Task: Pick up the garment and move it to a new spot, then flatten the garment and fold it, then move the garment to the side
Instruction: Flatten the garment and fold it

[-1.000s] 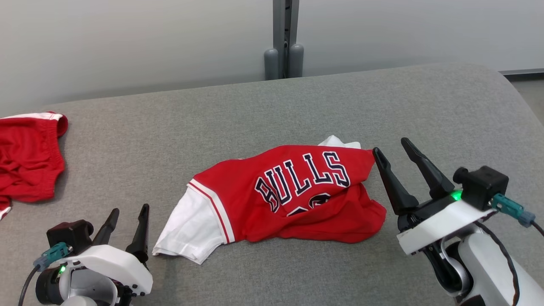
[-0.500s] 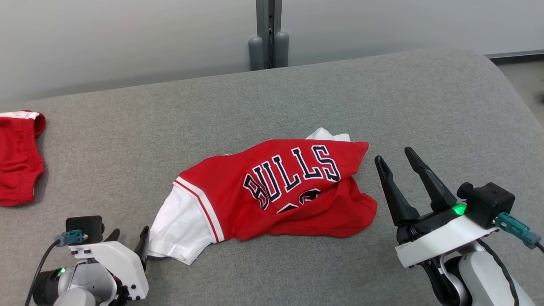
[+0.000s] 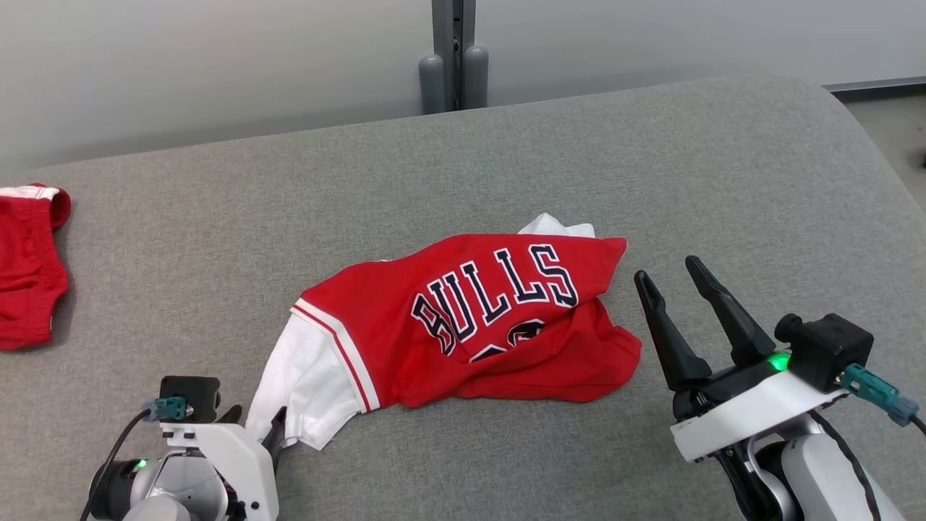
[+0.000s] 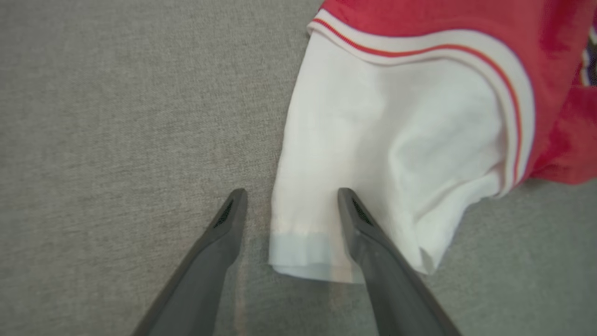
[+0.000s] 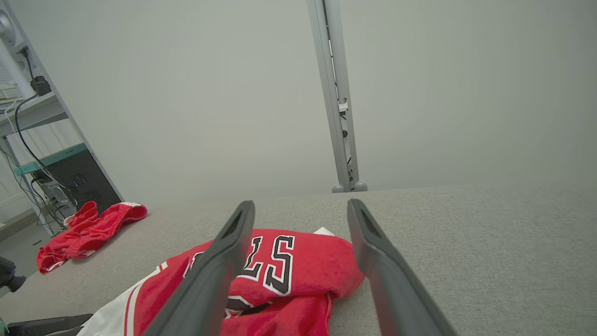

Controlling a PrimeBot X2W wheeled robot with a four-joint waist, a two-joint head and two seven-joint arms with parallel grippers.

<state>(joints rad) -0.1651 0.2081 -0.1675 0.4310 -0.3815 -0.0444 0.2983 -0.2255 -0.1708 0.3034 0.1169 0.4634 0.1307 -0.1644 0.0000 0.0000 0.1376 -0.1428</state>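
Garment (image 3: 463, 325), a crumpled red jersey, lies mid-way across the table (image 3: 651, 166). Left claw (image 4: 290, 191), at its 7 o'clock, stands apart with the hem corner of the white sleeve (image 4: 373, 154) between its fingers. Right claw (image 3: 665, 269), at 3 o'clock, gapes empty just beside the red edge. Shorts (image 3: 29, 268) lie at 9 o'clock, well apart

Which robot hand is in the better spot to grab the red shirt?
Left. The left jaws, open, straddle the edge of the white sleeve, likely ready to pinch. The right jaws, also open, hang beside the jersey, apart from it.
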